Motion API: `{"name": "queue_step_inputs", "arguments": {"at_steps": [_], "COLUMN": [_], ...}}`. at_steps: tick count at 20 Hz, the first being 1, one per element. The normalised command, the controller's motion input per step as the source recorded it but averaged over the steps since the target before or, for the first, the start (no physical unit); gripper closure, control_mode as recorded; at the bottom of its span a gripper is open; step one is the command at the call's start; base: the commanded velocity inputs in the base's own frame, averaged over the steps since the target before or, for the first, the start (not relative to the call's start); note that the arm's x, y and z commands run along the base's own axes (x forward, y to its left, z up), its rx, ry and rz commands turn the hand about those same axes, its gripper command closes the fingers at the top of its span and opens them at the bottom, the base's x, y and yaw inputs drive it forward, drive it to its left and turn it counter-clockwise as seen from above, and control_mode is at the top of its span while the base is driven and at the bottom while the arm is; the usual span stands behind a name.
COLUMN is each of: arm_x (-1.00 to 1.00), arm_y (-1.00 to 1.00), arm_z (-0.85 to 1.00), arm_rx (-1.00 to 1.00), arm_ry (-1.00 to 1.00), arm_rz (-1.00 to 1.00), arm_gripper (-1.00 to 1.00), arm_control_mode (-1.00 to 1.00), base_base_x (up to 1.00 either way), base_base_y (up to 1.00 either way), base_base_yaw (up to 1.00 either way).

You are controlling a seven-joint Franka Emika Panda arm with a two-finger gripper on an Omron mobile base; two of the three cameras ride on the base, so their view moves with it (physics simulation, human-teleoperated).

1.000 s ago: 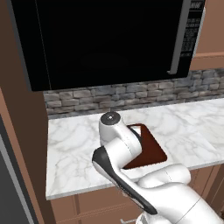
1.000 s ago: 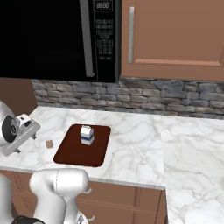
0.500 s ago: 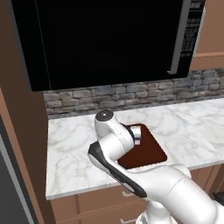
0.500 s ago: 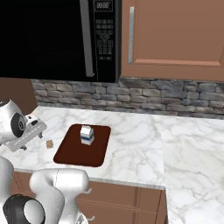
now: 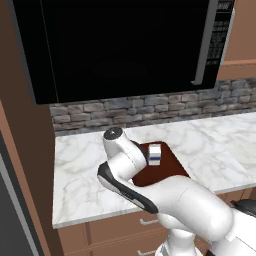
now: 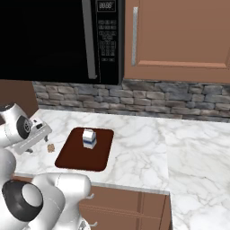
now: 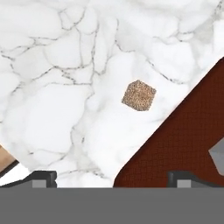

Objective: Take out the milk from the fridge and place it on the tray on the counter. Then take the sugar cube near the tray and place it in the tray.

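The small white milk (image 5: 154, 154) (image 6: 89, 138) with blue stripes stands upright on the dark reddish-brown tray (image 5: 167, 172) (image 6: 76, 157) on the marble counter (image 6: 143, 148). The tiny tan speckled sugar cube (image 6: 51, 147) (image 7: 138, 95) lies on the counter just left of the tray (image 7: 175, 144). My gripper (image 7: 116, 177) (image 6: 37, 140) hovers left of the cube, open, its two finger tips wide apart with nothing between them. In the hand view the cube lies ahead of the tips, close to the tray's straight edge. A sliver of the grey fridge (image 5: 7, 210) shows at the far left.
A big black microwave (image 5: 120, 45) (image 6: 58, 40) hangs over the counter, above a stone backsplash (image 6: 134, 96). Brown wall cabinets (image 6: 179, 36) are to its right and wooden drawers (image 6: 130, 206) sit below. The marble stretches on to the right of the tray.
The arm has shifted its links, uncovering the milk in the left base view, and the hand has edged slightly nearer the sugar cube. Milk, tray and cube have not moved.
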Motion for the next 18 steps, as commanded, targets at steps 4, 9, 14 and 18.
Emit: {"name": "queue_step_inputs", "arguments": {"at_steps": [4,9,14,18], "arm_x": [0.15,0.20,0.14,0.03], "arm_y": [0.01,0.05,0.00,0.00], "arm_z": [-0.10,-0.12,-0.16,-0.03], "arm_rx": [-0.02,-0.03,-0.01,0.00], "arm_ry": [0.00,0.01,0.05,0.12], "arm_rz": [-0.01,-0.01,0.00,0.03], "arm_gripper": [-1.00,-1.00,-1.00,-1.00], "arm_control_mode": [-1.00,-1.00,-1.00,-1.00], "base_base_x": [0.00,0.00,0.00,0.00], "base_base_y": [0.00,0.00,0.00,0.00], "base_base_yaw": [0.00,0.00,0.00,0.00]}}
